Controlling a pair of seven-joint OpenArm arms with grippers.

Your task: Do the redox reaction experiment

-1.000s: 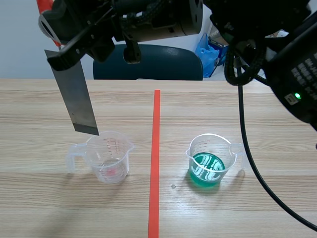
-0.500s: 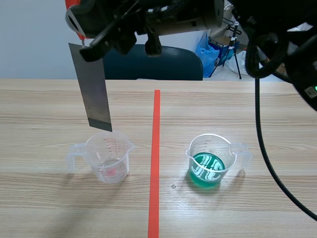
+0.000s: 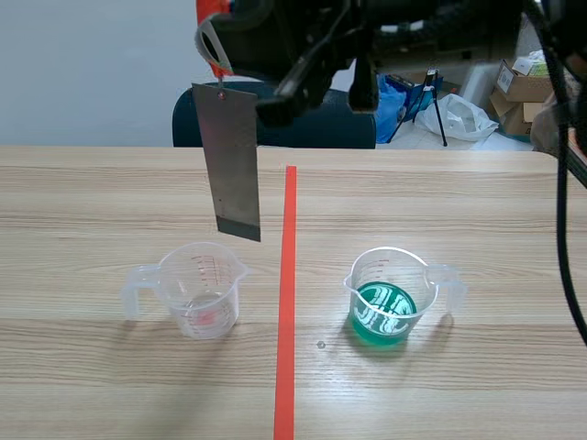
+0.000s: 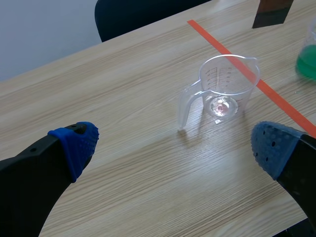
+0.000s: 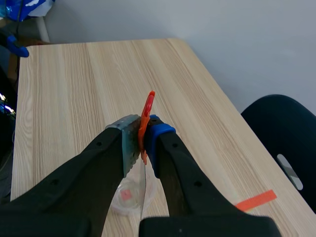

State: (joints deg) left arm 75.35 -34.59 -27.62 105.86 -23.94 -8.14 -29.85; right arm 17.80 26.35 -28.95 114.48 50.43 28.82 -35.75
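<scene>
A thin grey rectangular metal plate (image 3: 229,160) is hung upright, slightly tilted, from an orange-red plastic tab (image 5: 147,111). The tab is pinched between the closed fingers of the right hand (image 5: 142,130), which is raised high above the wooden worktop (image 3: 92,202). The plate's lower edge is held above and just behind the empty clear plastic measuring cup (image 3: 200,291). It is well apart from the clear plastic cup of green liquid (image 3: 390,298), which stands across the orange-red tape line (image 3: 288,275).

Since only the small tab is gripped, the plate can probably swing freely. If it is carried sideways quickly, its lower corner could be knocked against a cup's rim and green liquid spilled. The light cup could also be tipped if the plate is lowered off-centre or pressed against the wall. Should the pinch on the tab be loosened, the plate would be dropped. A descent from the present spot would likely land it in the empty cup.

The pinch on the tab is shown clearly only in the right wrist view, where the empty cup is also seen beneath the hand. Both cups and the plate's full length are shown together only in the scene view. The left hand (image 4: 174,143) is seen clearly only in its own wrist view: opened wide, holding nothing, well above the table before the empty cup, with just the plate's bottom edge visible beyond.
</scene>
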